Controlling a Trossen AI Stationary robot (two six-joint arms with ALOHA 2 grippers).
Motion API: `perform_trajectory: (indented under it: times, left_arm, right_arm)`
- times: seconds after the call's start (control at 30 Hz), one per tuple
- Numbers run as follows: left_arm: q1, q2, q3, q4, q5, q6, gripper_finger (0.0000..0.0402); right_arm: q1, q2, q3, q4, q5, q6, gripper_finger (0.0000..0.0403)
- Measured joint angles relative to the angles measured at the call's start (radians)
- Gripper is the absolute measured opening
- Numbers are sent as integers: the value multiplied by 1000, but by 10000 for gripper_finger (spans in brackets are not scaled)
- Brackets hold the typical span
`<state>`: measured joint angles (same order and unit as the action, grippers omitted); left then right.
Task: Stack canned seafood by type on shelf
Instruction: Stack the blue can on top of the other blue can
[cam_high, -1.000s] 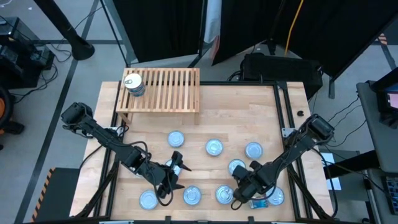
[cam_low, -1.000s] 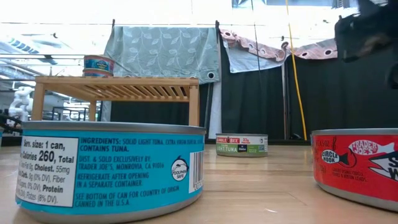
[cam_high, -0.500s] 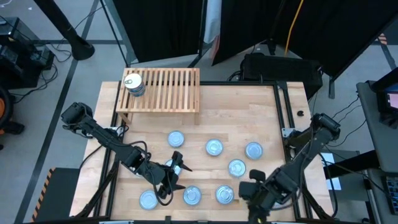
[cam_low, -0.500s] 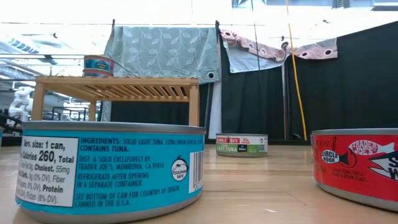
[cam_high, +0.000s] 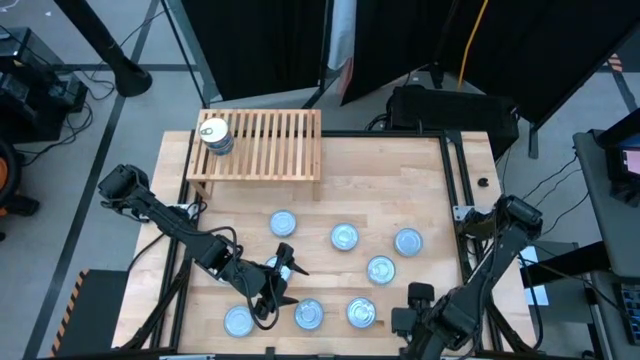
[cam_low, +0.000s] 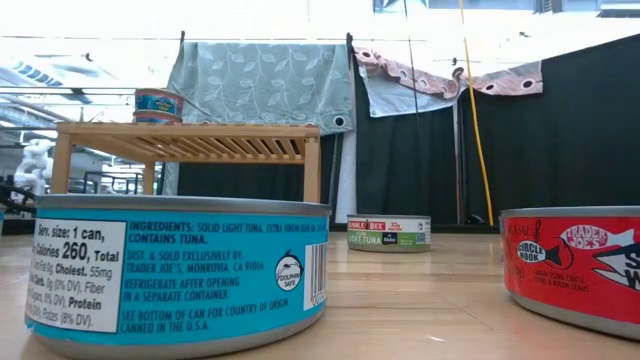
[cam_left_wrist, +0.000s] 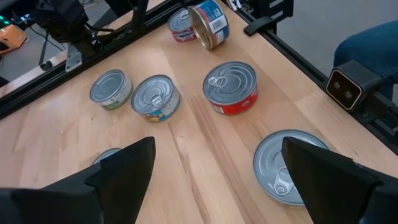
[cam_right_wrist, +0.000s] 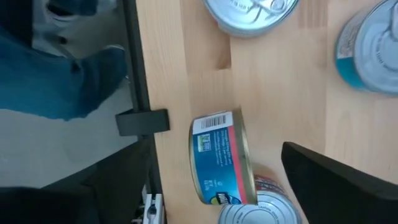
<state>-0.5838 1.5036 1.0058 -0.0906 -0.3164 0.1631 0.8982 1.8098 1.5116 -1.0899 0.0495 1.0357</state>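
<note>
**Tins spread over the table, one stack on the rack**

Black curtains and a patterned cloth hang behind a light wooden table framed in dark rails. At its far left stands the shelf, a low rack of wooden slats, carrying a short stack of tins at its left end and nothing else.

The other tins lie loose on the near half of the table: silvery tops in two rough rows, among them a red-sided tin and a blue-labelled tin close to the low camera. One blue tin rests tipped on its edge against another tin, just beside the table's rail.

The left gripper hangs over the near-left tins, fingers spread wide and holding nothing. The right gripper sits at the near-right corner, fingers apart and empty.
</note>
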Motion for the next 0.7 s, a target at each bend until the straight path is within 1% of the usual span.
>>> perform_trajectory:
  times: [0.13,0.37,0.43,0.57,0.7]
  left_arm:
    - [0,0,0,0,-2,0,356]
    - [0,0,0,4,-8,0,356]
    - [0,0,0,5,-10,0,356]
    - [2,0,0,10,-17,0,356]
    - [8,0,0,8,-58,-3,356]
  right_arm:
    - [1,48,0,3,-6,-1,361]
    - [0,128,0,-1,-90,-31,361]
    - [1,145,0,-13,-108,-37,354]
    - [0,165,0,-38,-129,-69,320]
    - [-2,165,0,-66,-129,-84,264]
